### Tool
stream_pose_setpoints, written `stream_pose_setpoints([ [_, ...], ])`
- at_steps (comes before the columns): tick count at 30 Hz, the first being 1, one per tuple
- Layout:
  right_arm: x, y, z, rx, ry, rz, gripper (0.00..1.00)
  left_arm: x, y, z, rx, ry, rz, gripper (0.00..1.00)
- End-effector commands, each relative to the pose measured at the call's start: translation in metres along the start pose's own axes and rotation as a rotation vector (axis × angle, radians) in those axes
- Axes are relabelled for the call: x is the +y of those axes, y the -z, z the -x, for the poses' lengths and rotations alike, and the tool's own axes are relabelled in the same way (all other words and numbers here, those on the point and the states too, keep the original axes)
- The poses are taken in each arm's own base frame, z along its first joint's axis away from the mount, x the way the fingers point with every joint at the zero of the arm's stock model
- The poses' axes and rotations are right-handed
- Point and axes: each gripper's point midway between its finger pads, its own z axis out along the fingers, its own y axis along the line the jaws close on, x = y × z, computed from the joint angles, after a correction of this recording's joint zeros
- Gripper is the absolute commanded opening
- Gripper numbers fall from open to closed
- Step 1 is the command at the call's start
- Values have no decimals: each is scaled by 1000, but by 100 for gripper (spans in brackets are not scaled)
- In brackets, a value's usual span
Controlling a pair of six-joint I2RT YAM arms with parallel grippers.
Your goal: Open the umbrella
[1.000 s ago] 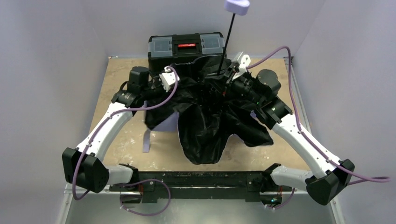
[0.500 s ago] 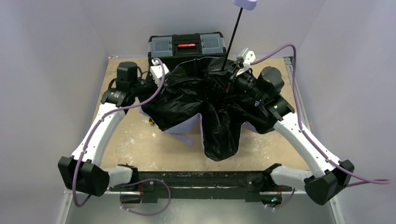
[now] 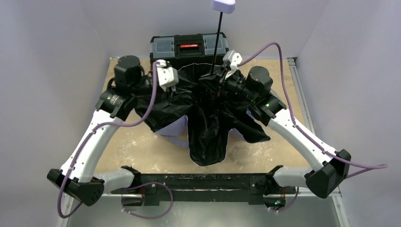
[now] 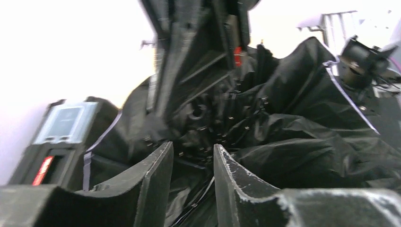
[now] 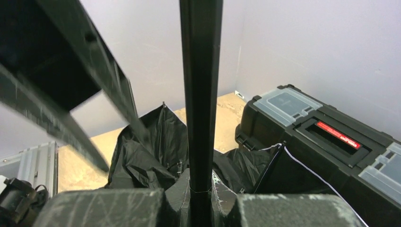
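The umbrella [image 3: 208, 123] lies half-spread in the middle of the table, black lining up, with a bit of lavender outer fabric [image 3: 172, 130] showing under its left side. Its thin black shaft [image 3: 217, 40] rises to the pale handle [image 3: 223, 5] at the top edge. My right gripper [image 3: 213, 78] is shut on the shaft low down, just above the fabric; the right wrist view shows the fingers [image 5: 201, 182] clamped on the shaft [image 5: 201, 94]. My left gripper [image 3: 176, 90] hovers over the canopy's left side, jaws apart [image 4: 191, 151], with black fabric and ribs [image 4: 222, 127] beyond the tips.
A black toolbox [image 3: 189, 46] with a red latch stands against the back wall, right behind the umbrella; it also shows in the right wrist view [image 5: 326, 137] and the left wrist view [image 4: 56, 137]. White walls close in on three sides. Bare tan tabletop [image 3: 142, 146] shows at front left.
The shaft has swung from leaning right to nearly upright, and the handle has moved left. The right gripper shifted left with it. The left arm rose, and the canopy shifted left.
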Motion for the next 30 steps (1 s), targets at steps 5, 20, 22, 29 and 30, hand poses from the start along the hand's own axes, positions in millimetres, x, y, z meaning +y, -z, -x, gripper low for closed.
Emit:
stream_pose_setpoints([
  [5, 13, -6, 74, -207, 74, 25, 0, -37, -40, -24, 30, 23, -191, 29],
  [20, -3, -16, 129, -341, 150, 11, 0, -98, -27, -104, 149, 67, -394, 17],
  [22, -12, -15, 134, -353, 137, -1, 0, -105, -24, -118, 185, 76, -414, 16],
  [29, -24, -13, 130, -340, 124, -16, 0, -110, -16, -119, 208, 35, -409, 17],
  [30, -21, -13, 124, -330, 121, -3, 0, -104, -18, -107, 184, 16, -383, 18],
])
